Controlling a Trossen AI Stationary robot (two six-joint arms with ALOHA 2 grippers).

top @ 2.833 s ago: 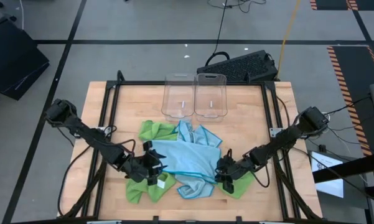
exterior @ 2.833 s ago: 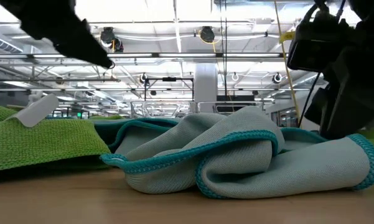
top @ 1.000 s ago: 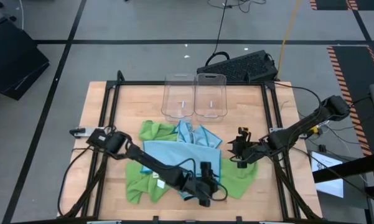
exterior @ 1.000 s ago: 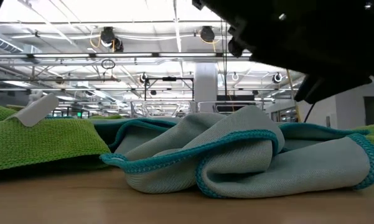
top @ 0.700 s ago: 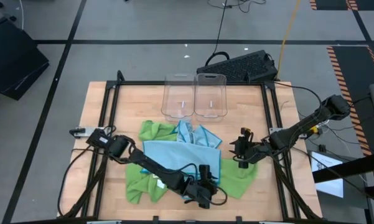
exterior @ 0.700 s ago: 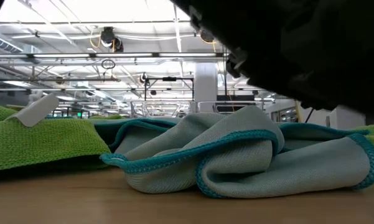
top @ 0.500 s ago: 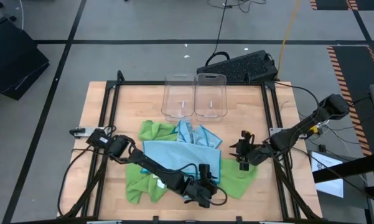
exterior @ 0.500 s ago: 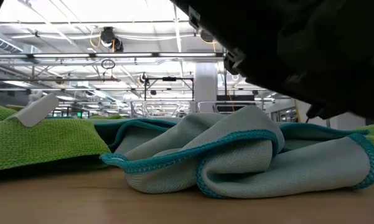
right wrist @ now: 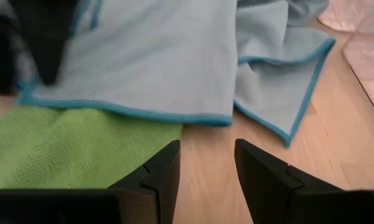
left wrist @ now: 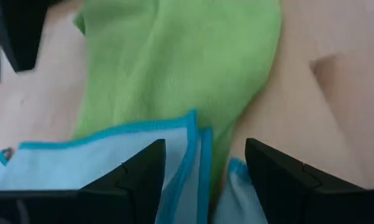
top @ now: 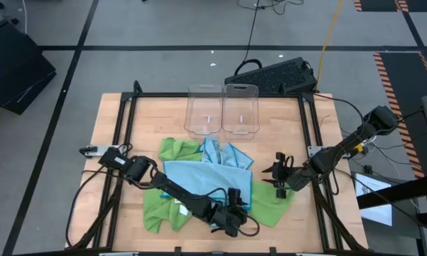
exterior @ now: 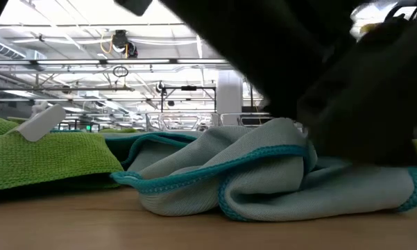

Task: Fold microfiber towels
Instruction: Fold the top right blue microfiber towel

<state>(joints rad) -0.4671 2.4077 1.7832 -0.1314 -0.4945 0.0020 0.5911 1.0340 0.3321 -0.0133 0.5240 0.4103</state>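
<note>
The worktop (top: 121, 121) carries a loose heap of microfiber towels at its near middle, with two clear bins (top: 223, 110) standing side by side at the far edge, well apart from the heap. The top light blue towel (top: 202, 178) lies spread but rumpled over the lime green towels (top: 156, 206), which show at the near left, near right and far left of the pile.

The left claw (top: 231, 220) reaches across to the near right of the heap and hangs low over the blue towel's near corner. In its wrist view the fingers (left wrist: 143, 177) stand parted with the teal hem between them and nothing gripped. The right claw (top: 279, 179) sits just beside the heap's right edge, over the green cloth; its fingers (right wrist: 162, 168) also stand apart, holding nothing.

The step in hand looks like picking up the blue towel's near corner. To do it well, the left claw should pinch only the top hem, since a second blue layer and green cloth lie right under it, and lift gently so the layers separate.

The low view is blocked at the upper right by a dark arm, but the bunched blue fold there is mostly seen. How many towels the heap holds cannot be told.
</note>
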